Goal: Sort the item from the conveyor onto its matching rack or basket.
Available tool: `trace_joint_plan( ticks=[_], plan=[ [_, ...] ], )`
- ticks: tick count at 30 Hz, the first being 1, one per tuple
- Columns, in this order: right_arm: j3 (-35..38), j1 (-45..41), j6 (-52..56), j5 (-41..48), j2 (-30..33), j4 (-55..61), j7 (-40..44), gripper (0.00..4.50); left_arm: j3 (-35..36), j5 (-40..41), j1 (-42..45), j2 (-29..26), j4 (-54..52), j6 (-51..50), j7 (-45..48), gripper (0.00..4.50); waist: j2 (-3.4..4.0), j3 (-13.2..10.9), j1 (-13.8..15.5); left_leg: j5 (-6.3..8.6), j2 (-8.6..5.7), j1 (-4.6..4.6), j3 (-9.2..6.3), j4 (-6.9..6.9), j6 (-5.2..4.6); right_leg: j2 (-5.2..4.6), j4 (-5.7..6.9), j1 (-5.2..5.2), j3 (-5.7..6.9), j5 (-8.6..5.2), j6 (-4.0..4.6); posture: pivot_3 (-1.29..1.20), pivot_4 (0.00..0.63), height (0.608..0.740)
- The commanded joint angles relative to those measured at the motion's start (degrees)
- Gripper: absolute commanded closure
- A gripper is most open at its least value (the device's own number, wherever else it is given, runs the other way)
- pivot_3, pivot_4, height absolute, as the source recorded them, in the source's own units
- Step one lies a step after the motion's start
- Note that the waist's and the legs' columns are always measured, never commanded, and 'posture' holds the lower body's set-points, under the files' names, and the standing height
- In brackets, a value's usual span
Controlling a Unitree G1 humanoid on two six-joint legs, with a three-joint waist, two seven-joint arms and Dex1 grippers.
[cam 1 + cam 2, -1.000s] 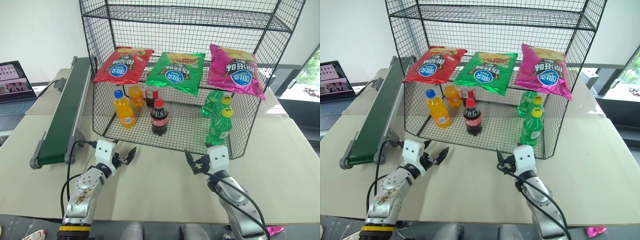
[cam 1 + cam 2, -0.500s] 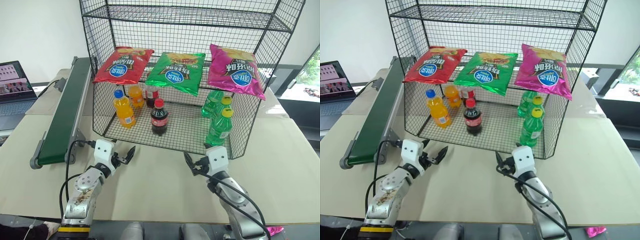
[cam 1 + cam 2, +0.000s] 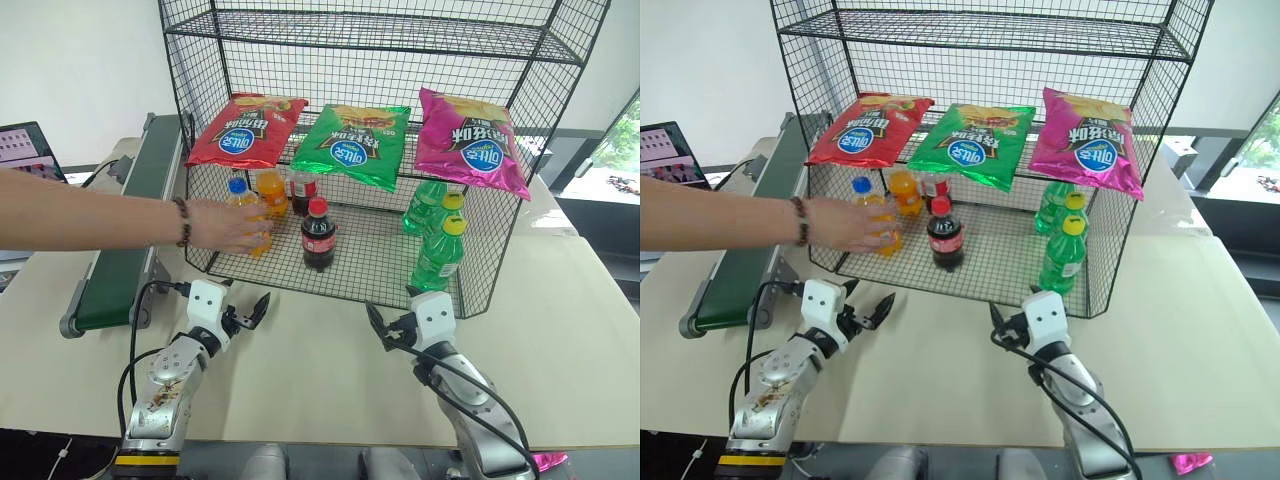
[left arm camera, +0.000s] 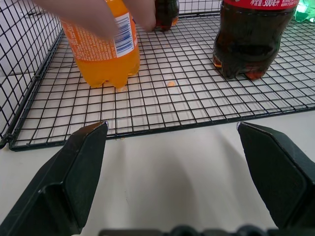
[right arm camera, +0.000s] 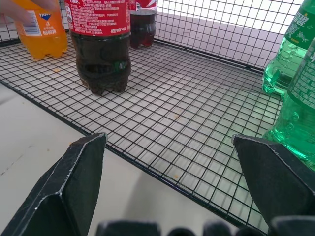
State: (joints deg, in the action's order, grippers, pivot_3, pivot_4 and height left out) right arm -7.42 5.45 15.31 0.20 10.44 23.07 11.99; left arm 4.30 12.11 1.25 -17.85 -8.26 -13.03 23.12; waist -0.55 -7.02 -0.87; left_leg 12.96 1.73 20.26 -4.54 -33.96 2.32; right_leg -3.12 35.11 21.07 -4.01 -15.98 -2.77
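Readable text: "300ml" in white on the red label of the cola bottle (image 4: 256,37) just ahead of the left end effector (image 4: 172,172). Chip bag (image 3: 247,130) lettering and the orange bottle (image 4: 103,49) barcode label: not legible.

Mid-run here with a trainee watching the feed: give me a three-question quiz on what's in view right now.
1. True or false: the left gripper holds the orange soda bottle.
2. What is touching that bottle? A) the right gripper B) a person's hand C) nothing
3. Fill in: the cola bottle stands on the lowest tier of the black wire ____.

Key
1. False: both grippers are open and empty, on the table in front of the rack.
2. B: the hand reaches in from over the conveyor and covers the bottle.
3. rack
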Motion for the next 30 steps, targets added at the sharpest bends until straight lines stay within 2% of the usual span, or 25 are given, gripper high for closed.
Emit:
trace_joint_plan(
  ticks=[1, 30],
  plan=[
    [0.1, -0.4, -1.7, -0.3, -0.4, 1.7, -0.5, 0.00, 1.1, 0.5, 0.8, -0.8, -1.9, 0.0, 0.1, 0.03, 0.00, 0.0, 0.0, 0.00, 0.00, 0.00, 0.00, 0.00, 0.00, 0.00, 0.00, 0.00, 0.00, 0.00, 0.00, 0.00, 0.150, 0.738],
    [0.1, -1.2, -2.4, 0.0, -0.2, 0.5, 0.2, 0.00, 1.9, 1.6, -0.1, -1.0, -3.8, -1.5, -0.1, 0.03, 0.00, 0.0, 0.0, 0.00, 0.00, 0.00, 0.00, 0.00, 0.00, 0.00, 0.01, 0.00, 0.00, 0.01, 0.02, 0.00, 0.150, 0.738]
  ],
)
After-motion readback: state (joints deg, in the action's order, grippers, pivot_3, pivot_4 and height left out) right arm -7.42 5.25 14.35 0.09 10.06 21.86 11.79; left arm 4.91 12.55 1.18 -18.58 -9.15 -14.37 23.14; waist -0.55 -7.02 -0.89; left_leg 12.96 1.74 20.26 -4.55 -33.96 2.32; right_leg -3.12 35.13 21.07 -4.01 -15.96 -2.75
